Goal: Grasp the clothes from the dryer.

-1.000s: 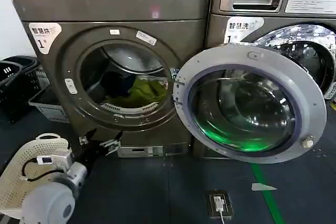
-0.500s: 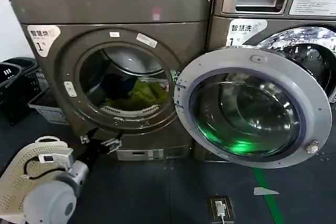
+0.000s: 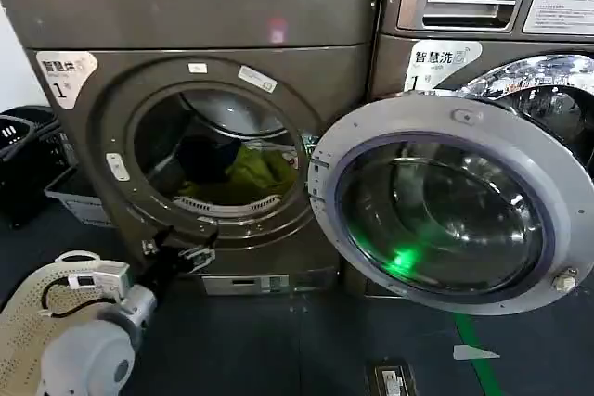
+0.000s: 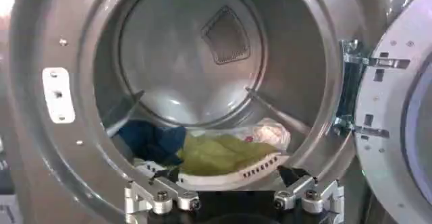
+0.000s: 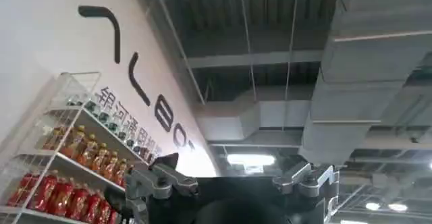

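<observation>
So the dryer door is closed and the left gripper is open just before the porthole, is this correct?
Not quite: the dryer door is swung fully open, as the head view shows. The left gripper is indeed open just before the porthole, with the clothes inside.

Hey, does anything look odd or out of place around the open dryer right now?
Nothing stands out. The bronze-grey dryer has its round door swung wide, the yellow-green, blue and white clothes lie inside the drum, and the open left pincer waits outside the porthole.

Rounded grey-white left arm [image 3: 88, 359] — black cable, silver screwed finger joints.
</observation>
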